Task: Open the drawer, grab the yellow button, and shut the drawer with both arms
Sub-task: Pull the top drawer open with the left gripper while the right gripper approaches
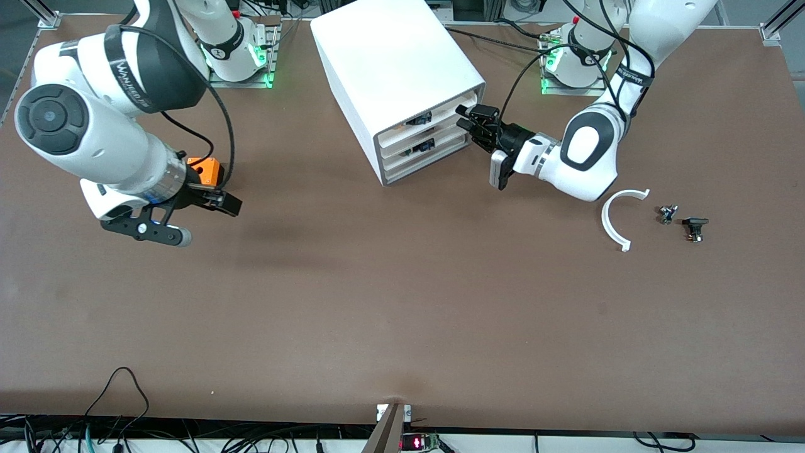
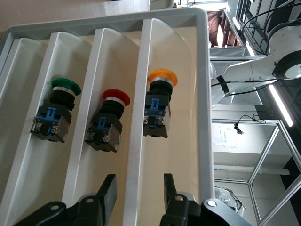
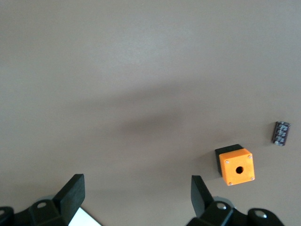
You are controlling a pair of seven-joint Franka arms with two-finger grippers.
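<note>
Your button (image 2: 157, 106): orange-yellow cap, black body, sits in the drawer (image 2: 202, 94). Left gripper (image 1: 479, 126) open at its front; right gripper (image 1: 182, 217) moves, spread, near the right-arm edge.

Robotics lab, bench setup.
Two arms sitting bolted along a brown table (image 1: 402, 302); cables (image 1: 126, 428) trailing off its edge, aluminium framing (image 2: 277, 150) standing alongside.

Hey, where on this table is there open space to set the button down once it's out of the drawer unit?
The brown table is bare between the drawer unit and the front camera. It is crowded by the white arc piece and small parts at the left arm's end.
</note>
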